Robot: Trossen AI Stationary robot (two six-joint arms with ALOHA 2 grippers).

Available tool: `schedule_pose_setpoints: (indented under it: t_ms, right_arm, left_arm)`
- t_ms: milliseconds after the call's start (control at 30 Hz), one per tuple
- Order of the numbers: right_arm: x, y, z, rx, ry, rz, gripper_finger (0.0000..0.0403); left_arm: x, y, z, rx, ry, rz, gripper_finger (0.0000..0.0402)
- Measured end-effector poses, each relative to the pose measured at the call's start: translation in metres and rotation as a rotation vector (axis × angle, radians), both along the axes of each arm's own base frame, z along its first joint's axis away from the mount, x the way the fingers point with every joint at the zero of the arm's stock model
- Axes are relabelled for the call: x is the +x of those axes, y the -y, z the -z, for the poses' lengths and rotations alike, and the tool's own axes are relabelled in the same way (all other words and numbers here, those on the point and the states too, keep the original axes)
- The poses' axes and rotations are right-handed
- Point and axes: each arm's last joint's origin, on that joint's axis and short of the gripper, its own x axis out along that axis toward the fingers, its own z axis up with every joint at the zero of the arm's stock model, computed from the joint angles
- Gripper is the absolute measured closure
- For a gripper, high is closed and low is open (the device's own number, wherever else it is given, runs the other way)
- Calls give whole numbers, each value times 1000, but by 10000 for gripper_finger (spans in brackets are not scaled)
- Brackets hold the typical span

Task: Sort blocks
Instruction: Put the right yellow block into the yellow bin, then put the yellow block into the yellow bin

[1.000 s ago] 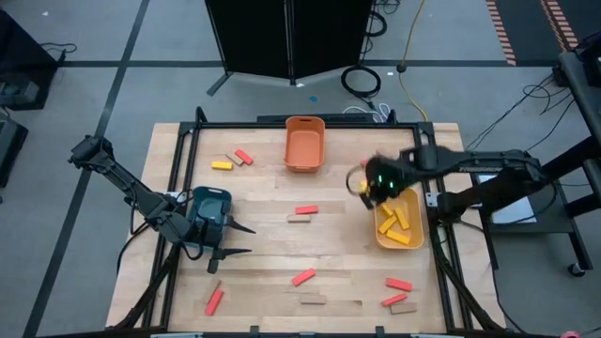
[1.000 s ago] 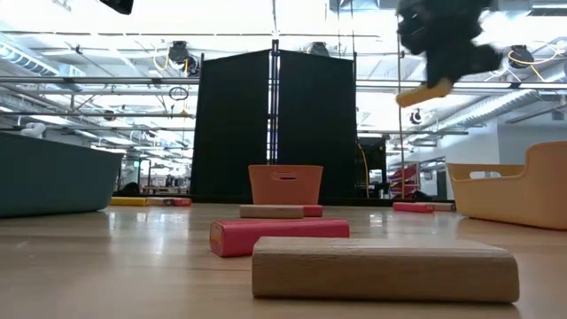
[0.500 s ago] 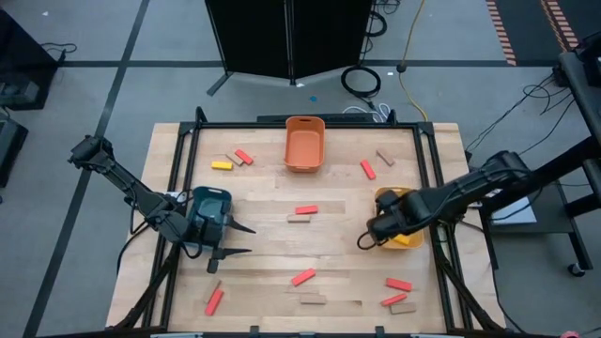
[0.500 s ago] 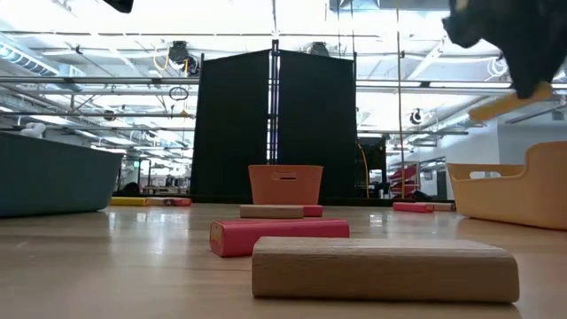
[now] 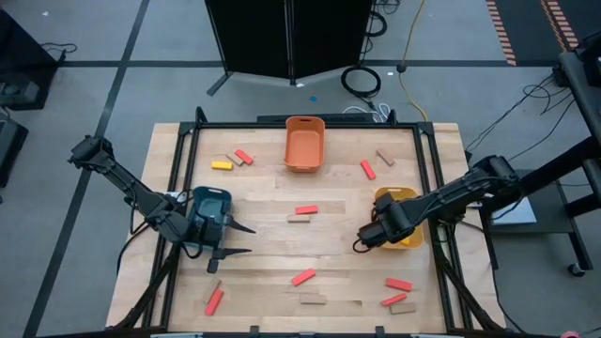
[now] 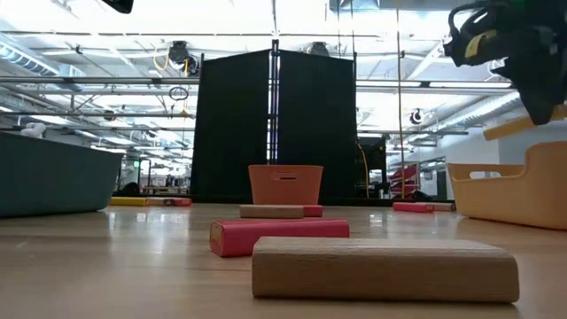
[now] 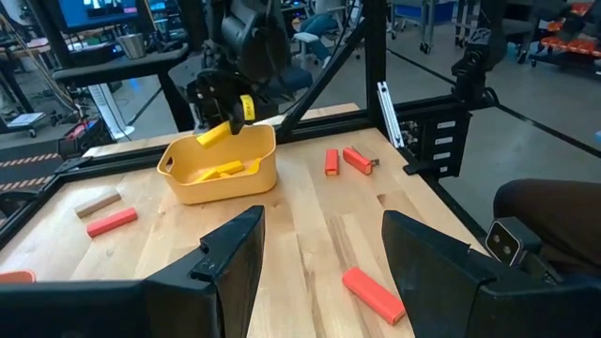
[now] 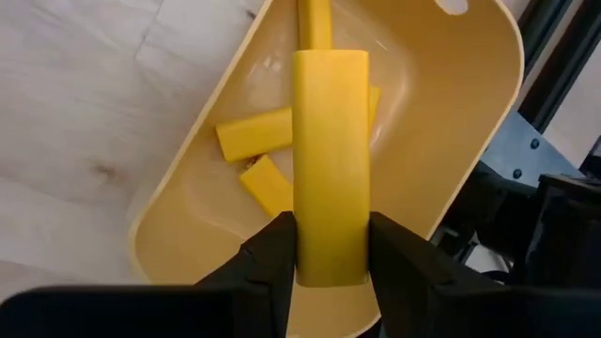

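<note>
The right gripper (image 8: pixel 329 246) hangs over the yellow bin (image 5: pixel 409 238) at the surface's right side, pinching a yellow block (image 8: pixel 330 160) by one end — held there, it seems, so it drops in with the yellow blocks already inside. Its fingers are partly closed, pressed to the block's sides. The left gripper (image 5: pixel 235 239) waits spread beside the teal bin (image 5: pixel 210 199), holding nothing — red and tan blocks lie scattered across the surface (image 5: pixel 263 253).
</note>
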Motion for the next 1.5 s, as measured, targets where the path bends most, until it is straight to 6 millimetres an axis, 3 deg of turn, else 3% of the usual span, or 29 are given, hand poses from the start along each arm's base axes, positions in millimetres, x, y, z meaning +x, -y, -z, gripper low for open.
schedule_pose_setpoints:
  t_ms: [467, 767, 1000, 1300, 1400, 1500]
  right_arm:
    - [-5, 2, -2, 5, -52, 16, 210]
    - [4, -2, 0, -60, 69, -74, 203]
    - [24, -20, -1, -305, 400, -360, 206]
    - [62, -63, -22, -486, 716, -991, 206]
    - [74, -56, -26, -475, 712, -1146, 206]
    - [81, -37, -20, -444, 651, -1180, 206]
  left_arm:
    - [0, 0, 0, 2, 0, 1, 187]
    - [0, 0, 0, 3, -1, 0, 187]
    - [1, 1, -6, -76, -33, -16, 187]
    - [0, -4, -1, -200, -130, -109, 187]
    - [3, -14, 5, -254, -155, -279, 187]
    - [5, -38, 13, -287, -253, -459, 187]
